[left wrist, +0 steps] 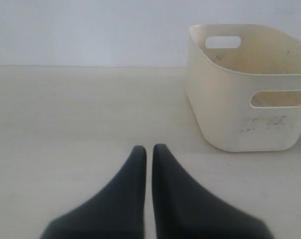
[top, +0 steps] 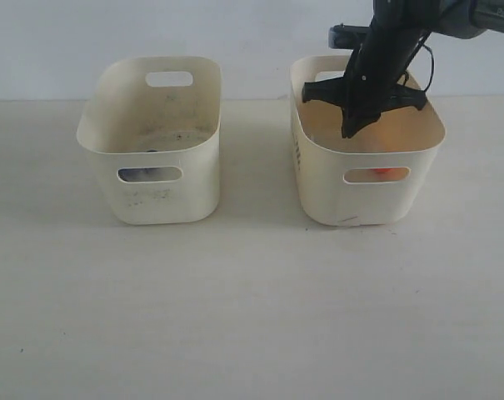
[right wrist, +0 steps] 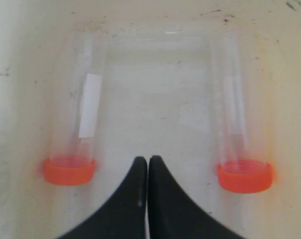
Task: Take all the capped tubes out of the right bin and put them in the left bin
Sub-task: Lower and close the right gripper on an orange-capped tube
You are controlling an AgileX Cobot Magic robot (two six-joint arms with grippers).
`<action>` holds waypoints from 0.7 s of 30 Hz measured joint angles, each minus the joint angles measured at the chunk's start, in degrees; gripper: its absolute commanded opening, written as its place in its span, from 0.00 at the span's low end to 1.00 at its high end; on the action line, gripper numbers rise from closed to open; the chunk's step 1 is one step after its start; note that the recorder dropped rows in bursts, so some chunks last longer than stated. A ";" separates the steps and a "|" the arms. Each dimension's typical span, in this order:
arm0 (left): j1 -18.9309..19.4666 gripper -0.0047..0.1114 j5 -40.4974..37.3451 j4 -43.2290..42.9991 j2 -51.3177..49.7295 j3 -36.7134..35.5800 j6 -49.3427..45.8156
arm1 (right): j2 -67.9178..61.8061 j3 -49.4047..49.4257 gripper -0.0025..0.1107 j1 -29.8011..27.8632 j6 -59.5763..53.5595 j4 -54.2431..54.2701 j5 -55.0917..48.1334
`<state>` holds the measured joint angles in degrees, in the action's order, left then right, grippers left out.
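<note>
The right end effector (right wrist: 148, 160) hung clenched and empty inside the right bin (top: 318, 192), between two orange-capped tubes (right wrist: 83, 114) lying on its floor. The left end effector (left wrist: 149, 148), also clenched, sat above the desk (left wrist: 65, 114) near the left bin (left wrist: 230, 119).

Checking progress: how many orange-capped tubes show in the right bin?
2. The labelled tube and the unlabelled tube lie in the right bin, either side of the right gripper. Others may be out of view.
</note>
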<state>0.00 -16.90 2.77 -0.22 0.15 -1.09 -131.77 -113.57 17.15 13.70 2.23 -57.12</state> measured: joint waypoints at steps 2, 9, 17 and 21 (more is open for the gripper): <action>0.00 0.08 0.00 0.00 0.00 0.00 0.00 | 0.00 0.00 0.02 0.15 0.63 -1.46 0.12; 0.00 0.08 0.00 0.00 0.00 0.00 0.00 | 0.00 0.00 0.02 0.41 0.96 -3.11 0.38; 0.00 0.08 0.00 0.00 0.00 0.00 0.00 | 0.00 0.00 0.14 0.45 0.06 -3.47 0.27; 0.00 0.08 0.00 0.00 0.00 0.00 0.00 | 0.00 0.00 0.50 0.45 -0.06 -3.57 0.17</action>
<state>0.00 -16.90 2.77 -0.22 0.15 -1.09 -131.77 -113.57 17.60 13.63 -1.34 -56.95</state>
